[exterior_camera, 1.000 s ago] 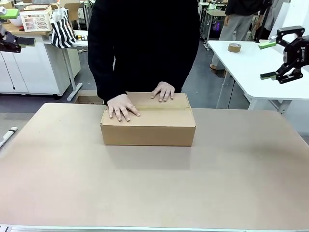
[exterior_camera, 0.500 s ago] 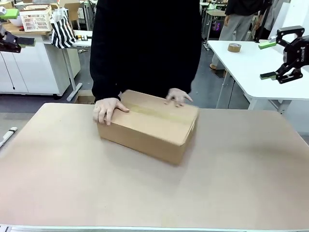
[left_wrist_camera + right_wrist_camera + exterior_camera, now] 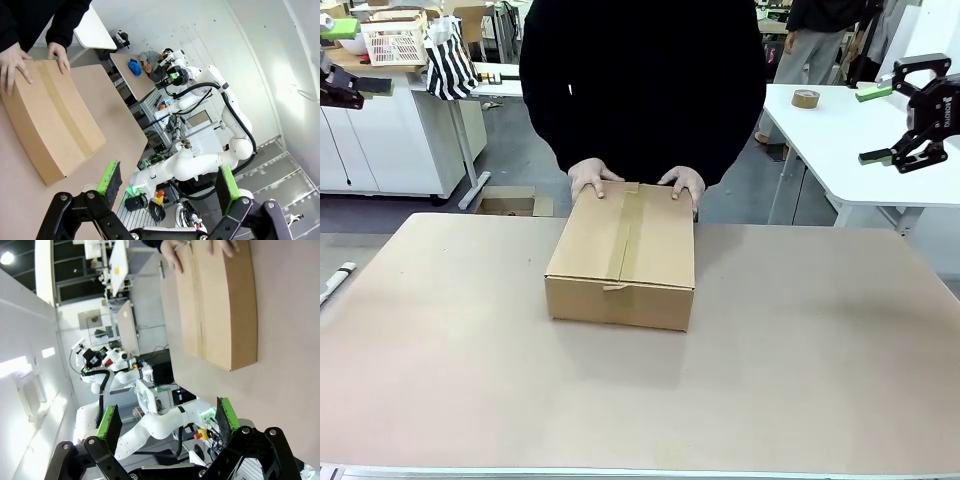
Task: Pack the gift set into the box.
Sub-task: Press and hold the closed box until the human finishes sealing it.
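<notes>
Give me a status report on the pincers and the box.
Left pincer open, raised off table. Right pincer open, raised. Box shut, taped, on table. Person's hands on its far end.

My front view is evenly bright and sharp, with soft light from above; the box point(image 3: 625, 250) puts only a faint shadow on the table point(image 3: 820, 350) toward me. My wrist views bend straight edges strongly. In the left one the white wall point(image 3: 280, 65) is washed out; in the right one a lamp point(image 3: 7, 258) glares.
</notes>
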You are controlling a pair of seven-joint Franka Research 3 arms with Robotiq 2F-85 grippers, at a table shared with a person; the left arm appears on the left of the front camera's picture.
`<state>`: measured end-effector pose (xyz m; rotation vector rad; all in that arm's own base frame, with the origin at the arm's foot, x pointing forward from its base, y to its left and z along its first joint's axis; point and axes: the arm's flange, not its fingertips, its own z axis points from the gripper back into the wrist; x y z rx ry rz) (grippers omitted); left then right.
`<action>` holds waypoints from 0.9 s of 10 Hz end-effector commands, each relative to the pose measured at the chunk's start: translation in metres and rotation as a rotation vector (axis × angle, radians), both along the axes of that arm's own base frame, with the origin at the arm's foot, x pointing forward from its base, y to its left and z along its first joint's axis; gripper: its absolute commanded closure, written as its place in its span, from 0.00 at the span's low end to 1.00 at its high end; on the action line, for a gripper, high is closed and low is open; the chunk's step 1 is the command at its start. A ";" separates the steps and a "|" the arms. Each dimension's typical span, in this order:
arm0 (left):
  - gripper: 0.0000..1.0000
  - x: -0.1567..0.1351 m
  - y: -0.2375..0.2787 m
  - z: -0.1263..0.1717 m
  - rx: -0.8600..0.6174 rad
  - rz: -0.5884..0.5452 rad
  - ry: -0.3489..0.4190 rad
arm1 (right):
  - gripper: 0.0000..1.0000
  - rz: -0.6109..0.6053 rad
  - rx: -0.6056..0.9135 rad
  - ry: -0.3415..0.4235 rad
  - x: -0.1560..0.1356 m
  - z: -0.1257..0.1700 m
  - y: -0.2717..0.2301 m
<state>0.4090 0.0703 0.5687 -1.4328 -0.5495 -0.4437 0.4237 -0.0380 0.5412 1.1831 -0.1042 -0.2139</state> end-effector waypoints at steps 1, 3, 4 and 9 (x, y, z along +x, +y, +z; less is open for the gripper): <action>0.00 -0.003 -0.001 -0.001 0.011 0.001 0.009 | 0.00 -0.002 -0.014 -0.010 0.000 -0.001 0.000; 0.00 -0.003 -0.001 -0.001 0.011 0.001 0.009 | 0.00 -0.002 -0.014 -0.010 0.000 -0.001 0.000; 0.00 -0.003 -0.001 -0.001 0.011 0.001 0.009 | 0.00 -0.002 -0.014 -0.010 0.000 -0.001 0.000; 0.00 -0.003 -0.001 -0.001 0.011 0.001 0.009 | 0.00 -0.002 -0.014 -0.010 0.000 -0.001 0.000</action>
